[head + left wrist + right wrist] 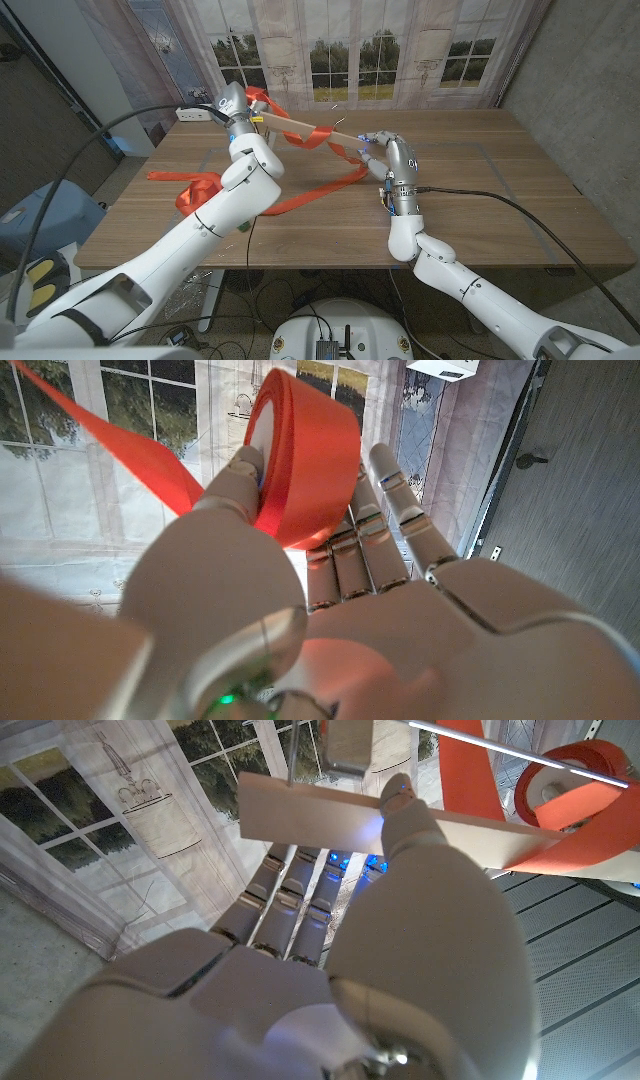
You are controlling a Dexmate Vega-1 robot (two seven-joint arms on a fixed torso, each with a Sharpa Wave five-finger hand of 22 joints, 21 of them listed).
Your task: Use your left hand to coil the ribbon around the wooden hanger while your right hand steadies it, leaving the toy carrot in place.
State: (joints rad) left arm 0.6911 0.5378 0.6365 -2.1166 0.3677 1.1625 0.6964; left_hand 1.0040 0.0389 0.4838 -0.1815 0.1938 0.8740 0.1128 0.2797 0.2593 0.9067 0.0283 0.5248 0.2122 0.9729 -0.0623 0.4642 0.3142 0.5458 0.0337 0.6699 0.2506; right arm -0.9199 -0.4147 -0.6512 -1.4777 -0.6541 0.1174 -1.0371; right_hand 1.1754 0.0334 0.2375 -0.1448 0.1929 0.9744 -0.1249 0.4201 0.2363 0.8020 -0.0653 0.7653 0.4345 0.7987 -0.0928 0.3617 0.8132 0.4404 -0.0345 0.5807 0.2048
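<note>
Two robot hands work one item above the far half of the tabletop (520, 200).

Item: wooden hanger (300, 126), a flat pale bar with a thin metal hook (338, 124), raised off the surface and running from near the far left corner toward the middle. Right robot hand (385, 150) is closed on its right end; in the right wrist view the thumb (398, 792) presses the smooth plank face.

Item: ribbon (330, 186), glossy orange-red satin band. Left robot hand (228, 102) is clamped on the spool (305, 455), a round roll with a white core, pinched between thumb and fingers at the hanger's left end. Loose turns cross the bar; a long tail droops to the tabletop and ends in a crumpled heap (195, 190) near the left edge.

Item: toy carrot. Not identifiable in these pictures.

Hazards, as judged:
- Slick ribbon on smooth wood: turns may slide along the bar and bunch if tension drops.
- Trailing tail may snag on the left forearm or drag the heap off the left edge.
- A pull on the spool could twist the hanger in the right hand's end-only hold.
- Spool may slip from the pinch and unroll.
</note>
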